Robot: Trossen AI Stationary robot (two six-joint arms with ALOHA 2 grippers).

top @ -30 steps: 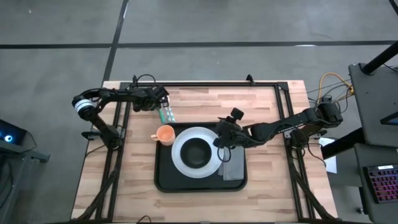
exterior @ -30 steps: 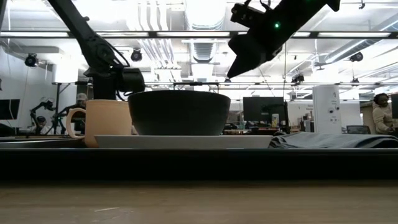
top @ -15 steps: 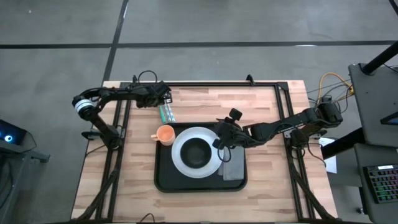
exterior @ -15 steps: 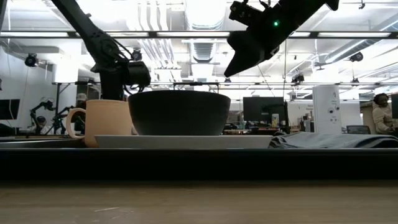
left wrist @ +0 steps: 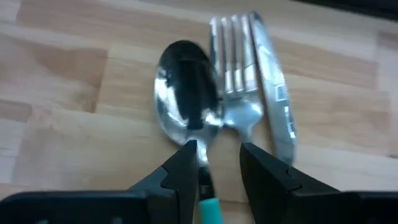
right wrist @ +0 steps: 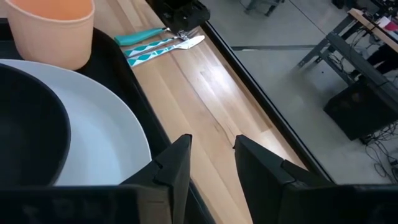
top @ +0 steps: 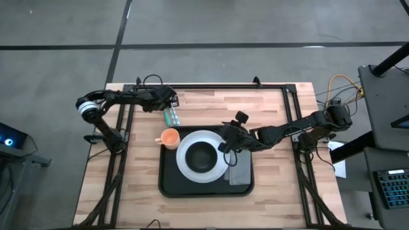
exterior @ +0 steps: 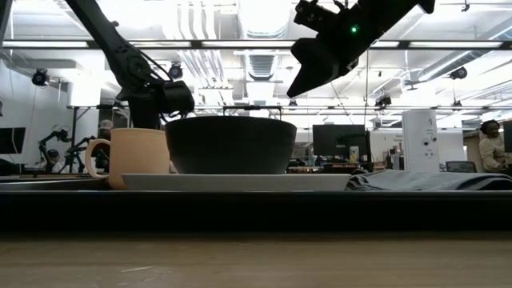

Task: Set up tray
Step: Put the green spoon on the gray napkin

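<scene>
Since a second ago our left gripper has crept a bit further along the cutlery at about 10 o'clock on the table; our right one hasn't budged. Its fingers are spread, straddling the neck of the spoon just above its teal handle, not closed on it yet. The fork and knife lie right beside it, touching.

Progress looks decent: the tray sits around 6 o'clock of table centre, already carrying the white plate with the dark bowl on it, the orange mug at its 10 o'clock corner, and the grey napkin on the 3 o'clock side.

Our right gripper hovers parted above the plate's 3 o'clock edge, holding nothing. We'd say the cutlery is all that's left to bring over.
</scene>
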